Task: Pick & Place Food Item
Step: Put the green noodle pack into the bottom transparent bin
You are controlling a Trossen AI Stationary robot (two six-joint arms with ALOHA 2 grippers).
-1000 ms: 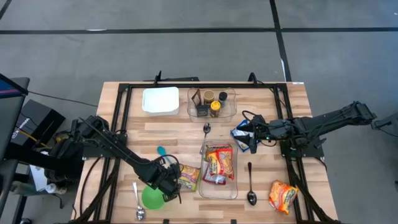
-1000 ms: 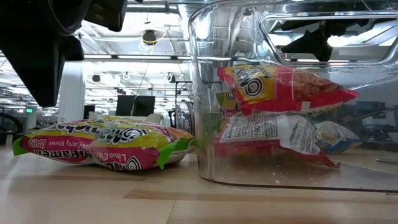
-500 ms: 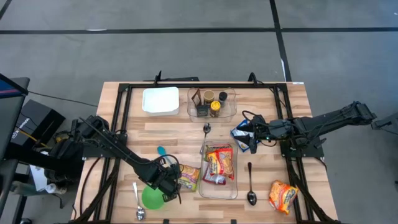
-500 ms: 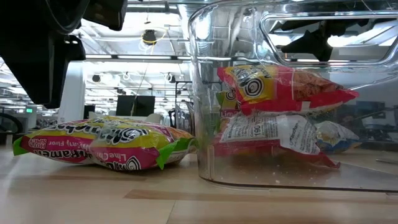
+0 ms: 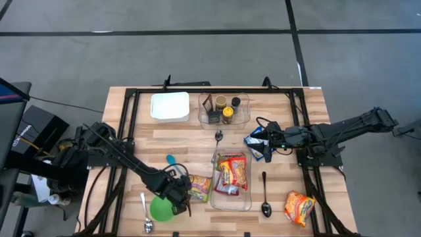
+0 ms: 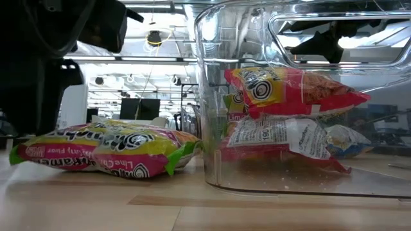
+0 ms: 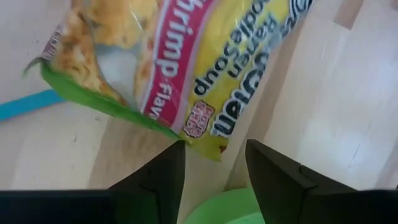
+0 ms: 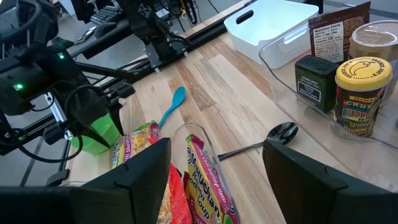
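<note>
High view: we see the left gripper (image 5: pixel 179 195) beside the ramen packet (image 5: pixel 200 187), which lies on the worktop (image 5: pixel 191 141) against the clear bin (image 5: pixel 231 197). Low view: the packet lies flat, touching the bin wall. Left wrist view: jaws parted, empty, straddling the packet's corner; we'd grip deeper before lifting. Right wrist view: right gripper (image 8: pixel 214 171) waits mid-table, jaws wide apart, holding nothing.

Left claw (image 7: pixel 211 165) agape (right too)
</note>
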